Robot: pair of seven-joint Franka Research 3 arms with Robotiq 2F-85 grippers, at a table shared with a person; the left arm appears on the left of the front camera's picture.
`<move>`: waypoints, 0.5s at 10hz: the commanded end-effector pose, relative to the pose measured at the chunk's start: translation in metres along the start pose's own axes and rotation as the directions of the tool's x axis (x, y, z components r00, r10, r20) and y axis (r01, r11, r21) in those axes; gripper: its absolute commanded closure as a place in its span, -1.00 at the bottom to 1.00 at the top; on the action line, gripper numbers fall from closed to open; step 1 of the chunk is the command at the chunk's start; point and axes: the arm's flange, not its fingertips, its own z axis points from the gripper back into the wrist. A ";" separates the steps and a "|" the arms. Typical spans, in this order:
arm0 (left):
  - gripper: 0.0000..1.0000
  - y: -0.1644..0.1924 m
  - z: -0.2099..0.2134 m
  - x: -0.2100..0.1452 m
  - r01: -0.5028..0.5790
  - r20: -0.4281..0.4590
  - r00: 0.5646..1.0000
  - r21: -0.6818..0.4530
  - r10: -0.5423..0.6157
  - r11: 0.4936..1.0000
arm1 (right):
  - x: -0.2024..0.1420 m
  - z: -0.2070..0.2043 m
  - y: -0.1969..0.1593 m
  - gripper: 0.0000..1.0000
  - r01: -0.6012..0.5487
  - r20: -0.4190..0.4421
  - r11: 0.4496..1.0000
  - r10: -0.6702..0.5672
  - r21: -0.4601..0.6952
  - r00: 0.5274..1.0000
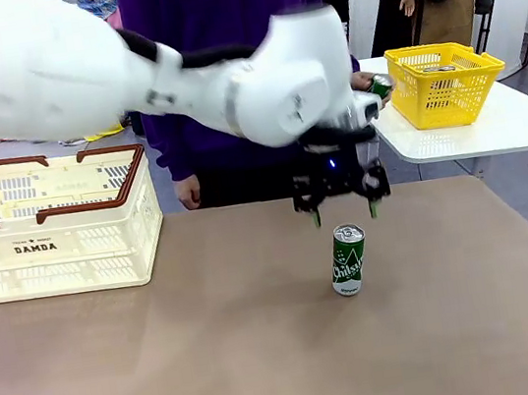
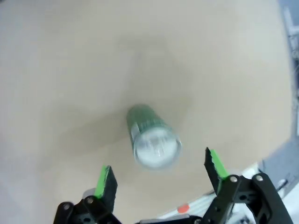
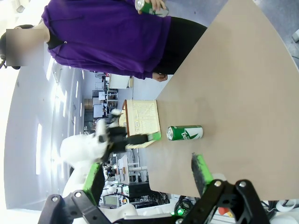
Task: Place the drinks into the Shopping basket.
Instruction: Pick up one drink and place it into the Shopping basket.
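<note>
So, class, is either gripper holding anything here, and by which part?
Nothing is held. The left gripper hangs open above the upright green can without touching it; the right gripper is open and empty.

Surface: matte brown tabletop
Far right: yellow plastic mesh basket on white side table
Far side: standing person in purple top
</note>
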 end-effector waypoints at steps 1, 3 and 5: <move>-1.00 0.066 0.087 -0.076 0.116 0.043 0.993 -0.128 -0.112 0.985 | 0.001 0.001 0.002 -1.00 -0.023 0.005 0.999 0.023 0.025 1.000; -1.00 0.128 0.151 -0.110 0.073 0.001 0.997 -0.175 -0.074 0.982 | 0.001 0.001 0.002 -1.00 -0.023 0.005 0.999 0.023 0.025 1.000; -1.00 0.202 0.195 -0.122 0.068 -0.117 0.987 -0.313 -0.109 0.947 | 0.001 0.001 0.002 -1.00 -0.023 0.005 0.999 0.023 0.025 1.000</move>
